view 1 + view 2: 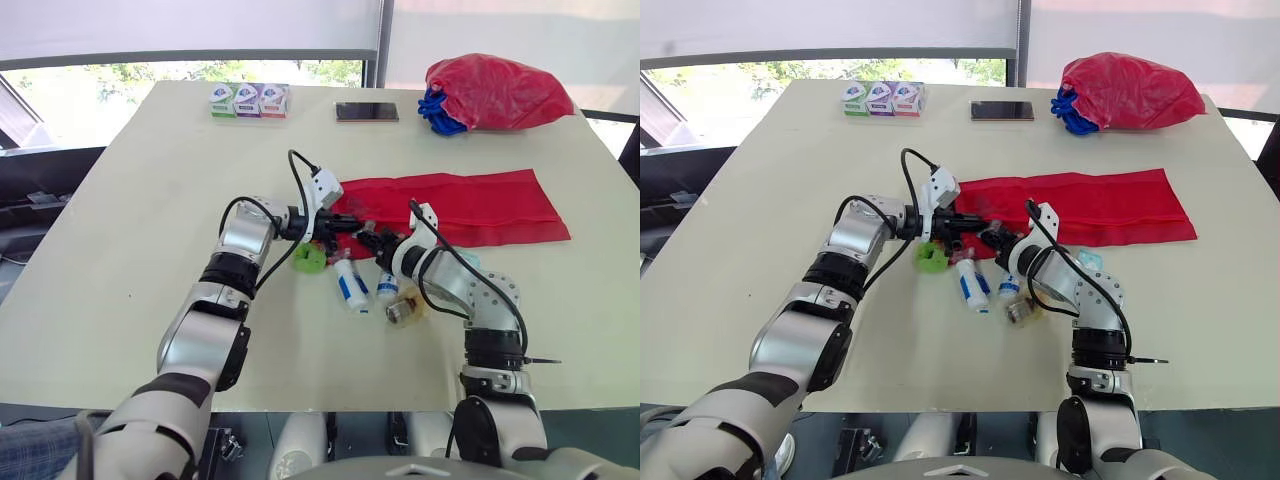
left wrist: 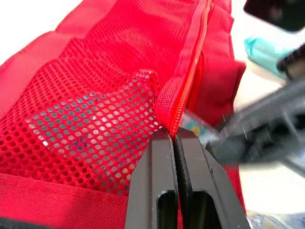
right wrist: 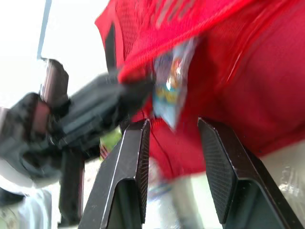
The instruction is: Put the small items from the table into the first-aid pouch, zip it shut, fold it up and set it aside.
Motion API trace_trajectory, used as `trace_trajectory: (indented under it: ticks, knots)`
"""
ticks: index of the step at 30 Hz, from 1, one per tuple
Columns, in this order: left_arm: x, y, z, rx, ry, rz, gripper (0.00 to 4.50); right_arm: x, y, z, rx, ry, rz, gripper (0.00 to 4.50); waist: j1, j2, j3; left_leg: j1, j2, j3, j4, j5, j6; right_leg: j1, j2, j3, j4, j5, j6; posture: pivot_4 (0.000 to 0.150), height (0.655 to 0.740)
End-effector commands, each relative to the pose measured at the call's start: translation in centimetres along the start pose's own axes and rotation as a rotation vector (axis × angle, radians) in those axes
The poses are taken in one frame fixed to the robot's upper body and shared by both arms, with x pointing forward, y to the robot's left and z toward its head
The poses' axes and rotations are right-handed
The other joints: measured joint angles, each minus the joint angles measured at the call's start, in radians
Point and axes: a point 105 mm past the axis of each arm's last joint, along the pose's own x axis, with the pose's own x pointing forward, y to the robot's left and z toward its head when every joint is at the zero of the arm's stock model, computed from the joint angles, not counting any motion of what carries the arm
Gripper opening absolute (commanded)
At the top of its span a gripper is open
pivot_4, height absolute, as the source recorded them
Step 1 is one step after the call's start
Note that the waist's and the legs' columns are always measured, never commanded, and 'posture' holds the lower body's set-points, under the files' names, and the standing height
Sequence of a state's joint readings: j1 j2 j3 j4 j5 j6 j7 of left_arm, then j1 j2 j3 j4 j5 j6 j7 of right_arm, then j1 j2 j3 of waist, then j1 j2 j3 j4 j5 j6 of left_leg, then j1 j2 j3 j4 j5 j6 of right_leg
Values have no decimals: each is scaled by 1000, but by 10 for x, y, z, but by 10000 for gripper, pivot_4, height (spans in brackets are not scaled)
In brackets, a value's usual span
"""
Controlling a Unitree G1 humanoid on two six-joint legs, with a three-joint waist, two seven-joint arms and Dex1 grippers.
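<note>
The left gripper is clenched on the zip edge of the pouch, whose long axis runs off toward 12 o'clock. The right gripper, released, sits nearest that mouth, with a packet just ahead at 12 o'clock, seemingly half inside.

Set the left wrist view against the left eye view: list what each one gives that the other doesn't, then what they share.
Left wrist view: the mesh pocket up close, its zipper, and the left gripper shut, pinching the mesh edge beside that zipper.
Left eye view: the table layout, with three tissue packs, a phone and a red bag at the far edge, plus a green item and a white bottle loose near the pouch.
Shared: the pouch, the left gripper at its left end, and a teal packet.
</note>
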State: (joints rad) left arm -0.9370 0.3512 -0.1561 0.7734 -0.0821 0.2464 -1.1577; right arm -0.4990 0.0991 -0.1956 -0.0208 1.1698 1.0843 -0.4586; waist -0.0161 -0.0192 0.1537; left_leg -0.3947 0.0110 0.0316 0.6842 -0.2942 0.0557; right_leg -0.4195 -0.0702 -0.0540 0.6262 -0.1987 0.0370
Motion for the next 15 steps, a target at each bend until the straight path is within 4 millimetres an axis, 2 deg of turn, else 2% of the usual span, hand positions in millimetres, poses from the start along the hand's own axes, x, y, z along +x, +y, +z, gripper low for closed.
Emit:
trace_trajectory:
  ticks: [1,4,5,6,7,8,15]
  knots:
    - [-4,3,12,31,-36,1,0,-12,7,2,-79,-9,35,17106,0,0,0,0,0,0,0,0,0,0,0,0,0,0,0,1500,7400]
    - [-3,2,12,32,-38,-10,0,-16,6,0,-100,-2,39,17106,0,0,0,0,0,0,0,0,0,0,0,0,0,0,0,1500,7400]
    - [-3,2,12,32,-38,-12,0,-16,6,0,-101,0,41,12035,0,0,0,0,0,0,0,0,0,0,0,0,0,0,0,1500,7400]
    - [-3,1,12,33,-37,-17,0,-16,7,0,-102,-2,46,11071,0,0,0,0,0,0,0,0,0,0,0,0,0,0,0,1500,7400]
    - [-3,1,12,34,-37,-20,0,-17,8,0,-103,-3,49,6831,0,0,0,0,0,0,0,0,0,0,0,0,0,0,0,1500,7400]
    - [-2,0,12,34,-37,-27,0,-15,10,2,-103,-8,54,711,0,0,0,0,0,0,0,0,0,0,0,0,0,0,0,1500,7400]
    - [-2,-5,11,32,-36,-55,0,-3,14,9,-93,-22,54,711,0,0,0,0,0,0,0,0,0,0,0,0,0,0,0,1500,7400]
